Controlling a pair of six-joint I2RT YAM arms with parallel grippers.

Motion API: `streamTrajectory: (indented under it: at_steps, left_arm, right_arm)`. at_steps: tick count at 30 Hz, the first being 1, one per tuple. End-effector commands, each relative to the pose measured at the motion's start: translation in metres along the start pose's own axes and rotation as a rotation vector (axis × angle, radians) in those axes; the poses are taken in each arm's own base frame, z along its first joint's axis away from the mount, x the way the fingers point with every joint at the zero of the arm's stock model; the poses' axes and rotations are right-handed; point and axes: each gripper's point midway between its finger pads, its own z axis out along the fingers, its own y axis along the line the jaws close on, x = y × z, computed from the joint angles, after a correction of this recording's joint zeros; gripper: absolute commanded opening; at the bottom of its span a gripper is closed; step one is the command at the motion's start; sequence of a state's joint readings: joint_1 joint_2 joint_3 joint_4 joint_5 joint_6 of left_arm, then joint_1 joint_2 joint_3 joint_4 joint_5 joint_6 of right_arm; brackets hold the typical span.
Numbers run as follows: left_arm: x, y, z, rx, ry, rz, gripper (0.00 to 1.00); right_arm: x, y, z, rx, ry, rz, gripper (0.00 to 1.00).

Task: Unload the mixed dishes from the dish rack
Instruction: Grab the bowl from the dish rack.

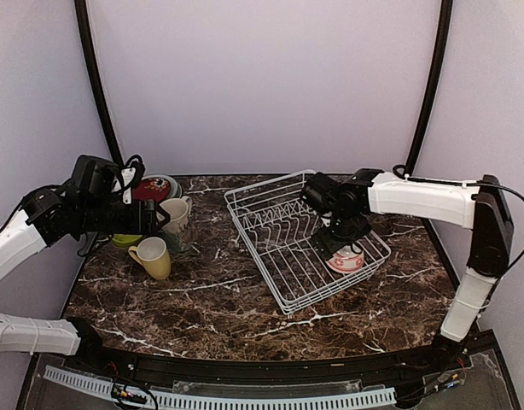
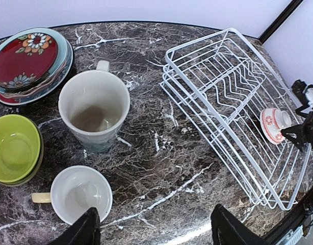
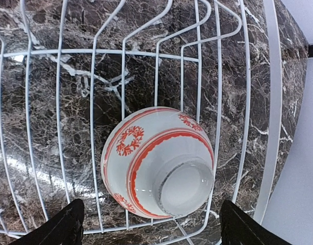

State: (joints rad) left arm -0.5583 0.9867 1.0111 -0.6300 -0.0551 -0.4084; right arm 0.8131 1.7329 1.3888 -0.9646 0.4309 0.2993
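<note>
Bowl (image 3: 159, 163), glazed white ceramic with red banding, lies tipped over, foot ring showing, at 4 o'clock in the wire rack (image 3: 121, 52). Likely stiff, slick and breakable, so pinch across the round wall. Right gripper (image 3: 149, 219) hangs over it, jaws apart and empty. Left gripper (image 2: 154, 224) is likewise spread.

Robotics lab test booth, staged like a kitchen counter. Plain pale lilac backdrop walls (image 1: 262, 85) fill the upper frame, edged by curved black poles (image 1: 96, 85). A white left arm (image 1: 14, 243) and right arm (image 1: 420, 198) are bolted along the bottom edge of a dark marble-patterned tabletop (image 1: 245, 307) holding a white wire dish rack (image 1: 260, 266) and dishes (image 1: 177, 218).
</note>
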Motion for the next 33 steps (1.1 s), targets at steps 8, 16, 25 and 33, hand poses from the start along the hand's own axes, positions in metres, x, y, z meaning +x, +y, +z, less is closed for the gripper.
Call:
streamTrajectory:
  at_steps: [8,16,25,33]
  left_arm:
    - [0.019,-0.022,0.007,0.163,0.036,-0.071,0.77]
    - [0.023,-0.055,0.023,0.345,0.037,-0.253,0.87]
    - [0.044,-0.086,0.037,0.366,0.049,-0.196,0.9]
    - [0.042,-0.09,0.036,0.383,0.034,-0.181,0.91]
  right_arm:
    - [0.009,-0.007,0.029,0.263,0.137,-0.151,0.93]
    - [0.006,0.003,0.048,0.263,0.152,-0.205,0.97]
    - [0.004,0.004,0.063,0.315,0.193,-0.242,0.93]
    - [0.005,0.003,0.07,0.345,0.179,-0.232,0.8]
